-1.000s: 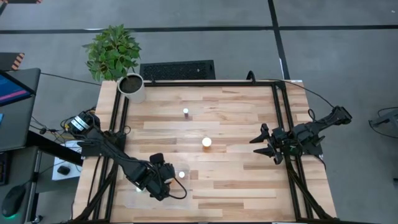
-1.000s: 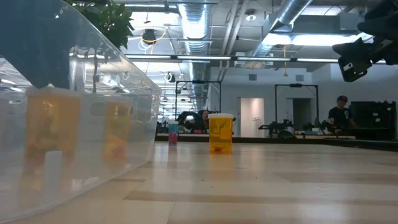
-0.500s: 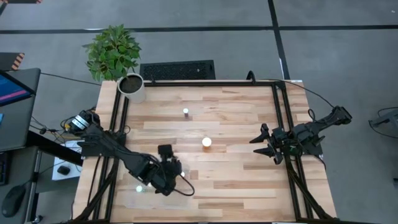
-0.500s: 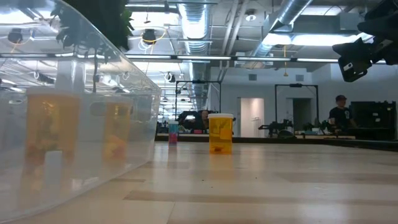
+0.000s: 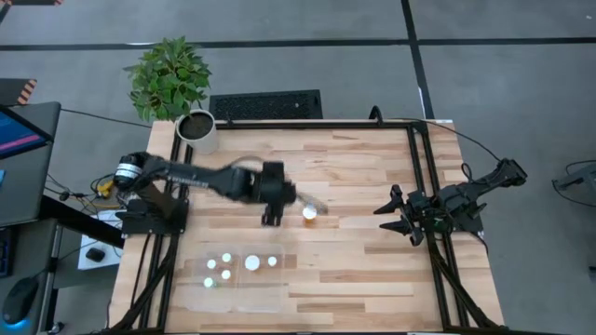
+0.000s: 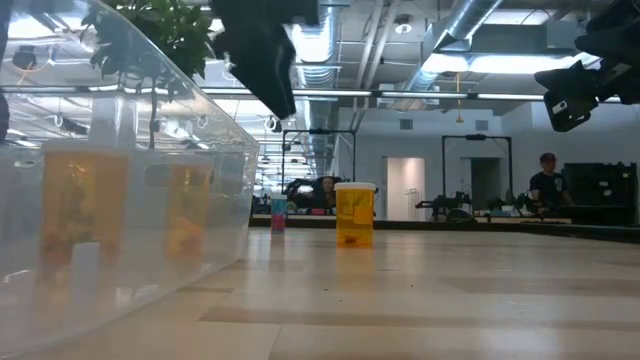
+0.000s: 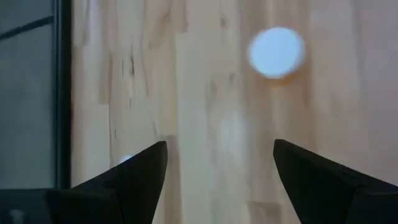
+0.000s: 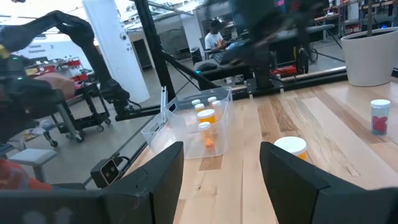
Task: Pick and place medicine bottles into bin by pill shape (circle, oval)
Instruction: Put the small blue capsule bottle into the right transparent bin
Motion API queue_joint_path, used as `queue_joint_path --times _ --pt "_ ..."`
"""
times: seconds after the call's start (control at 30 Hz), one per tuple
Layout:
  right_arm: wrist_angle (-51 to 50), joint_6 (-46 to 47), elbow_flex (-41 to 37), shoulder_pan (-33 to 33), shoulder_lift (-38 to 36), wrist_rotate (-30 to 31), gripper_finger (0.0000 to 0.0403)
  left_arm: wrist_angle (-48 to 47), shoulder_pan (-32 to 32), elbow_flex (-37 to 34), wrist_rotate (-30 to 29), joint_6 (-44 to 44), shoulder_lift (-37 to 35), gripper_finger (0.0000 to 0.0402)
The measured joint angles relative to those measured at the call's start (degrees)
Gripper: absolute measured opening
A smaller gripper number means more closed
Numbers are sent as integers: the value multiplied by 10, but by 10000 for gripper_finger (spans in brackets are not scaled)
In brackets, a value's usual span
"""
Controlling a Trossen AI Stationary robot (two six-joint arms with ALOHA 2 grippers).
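Left gripper (image 5: 271, 220), jaws spread and empty, hangs mid-bench just beside the orange bottle (image 5: 309, 213); risk: a finger clips its white cap on descent and topples it short of the bin (image 5: 239, 294) at the near-left edge.

Clear glossy plastic bin (image 5: 237, 279) on pale wooden table (image 5: 354, 270).

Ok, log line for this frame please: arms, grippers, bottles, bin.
left gripper: open, empty, above table beside orange bottle | right gripper: open, parked at right edge | small bottle: on table | bin: six bottles inside
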Motion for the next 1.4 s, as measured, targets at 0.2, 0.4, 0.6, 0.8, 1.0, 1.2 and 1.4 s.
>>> queue_joint_path --times 0.2,0.4,0.6,0.8,1.0,1.2,1.4 --pt "0 -1 0 0 0 0 226 30 132 -20 113 79 0 288" --pt "0 -3 0 0 0 0 226 68 248 -30 214 117 0 288" --pt "0 -5 0 0 0 0 226 95 297 -30 263 148 5 288" --pt "0 -5 0 0 0 0 226 92 301 -30 288 154 43 288" --pt "0 -5 0 0 0 0 226 90 304 -31 283 158 78 288" --pt "0 -5 0 0 0 0 226 88 310 -31 268 168 81 288" --pt "0 -5 0 0 0 0 226 83 322 -30 276 167 97 288"
